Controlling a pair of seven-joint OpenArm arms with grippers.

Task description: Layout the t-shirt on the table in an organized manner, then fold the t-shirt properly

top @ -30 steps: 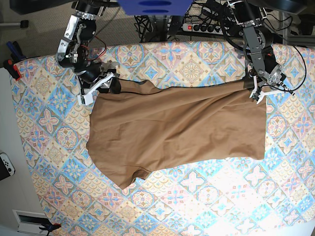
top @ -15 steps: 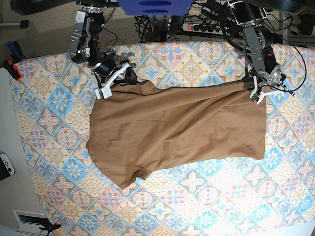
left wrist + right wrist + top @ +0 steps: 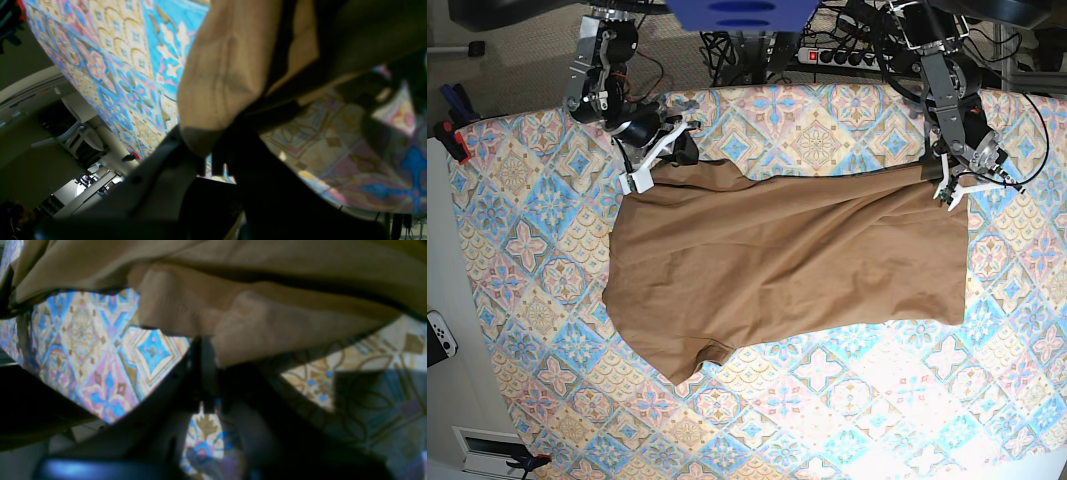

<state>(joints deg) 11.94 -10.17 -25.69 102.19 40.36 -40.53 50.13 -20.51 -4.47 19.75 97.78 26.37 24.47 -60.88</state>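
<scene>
The tan t-shirt (image 3: 787,260) is spread across the patterned table (image 3: 527,250). Its hem corner is pinched in the closed left gripper (image 3: 949,190). A fold is clamped by the right gripper (image 3: 208,353), whose fingertips are in view.

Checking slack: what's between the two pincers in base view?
Only the t-shirt's far edge, running unbroken from the right pincer to the left pincer, over the table. Nothing else there.
</scene>
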